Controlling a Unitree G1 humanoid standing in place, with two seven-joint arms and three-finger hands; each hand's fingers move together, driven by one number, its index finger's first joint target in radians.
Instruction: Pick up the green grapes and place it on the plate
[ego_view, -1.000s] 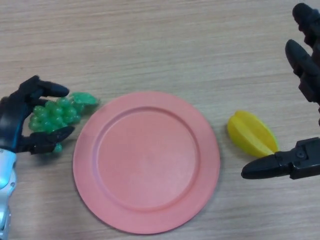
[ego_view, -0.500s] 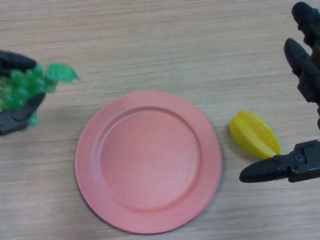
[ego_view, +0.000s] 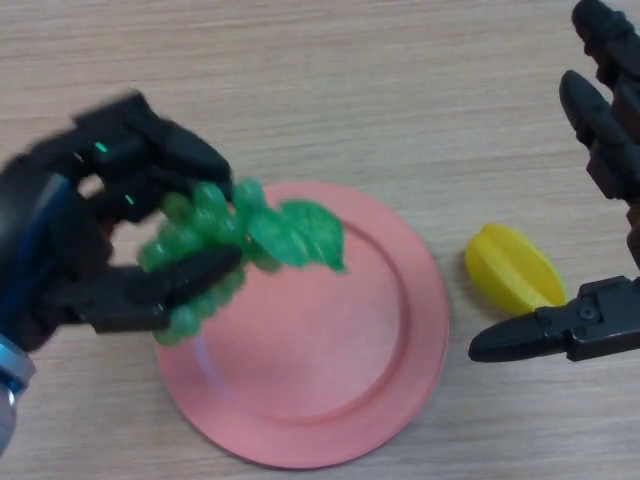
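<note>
Green grapes (ego_view: 215, 245), earlier at left edge, now over plate (ego_view: 390, 400) in clenched left hand (ego_view: 90, 250); wood-grain table (ego_view: 350, 90).

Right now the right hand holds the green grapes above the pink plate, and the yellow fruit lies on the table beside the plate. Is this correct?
Not quite: the head view shows the left hand, not the right, holding the green grapes above the pink plate. The right hand is open near the yellow fruit, which lies on the table beside the plate.
</note>
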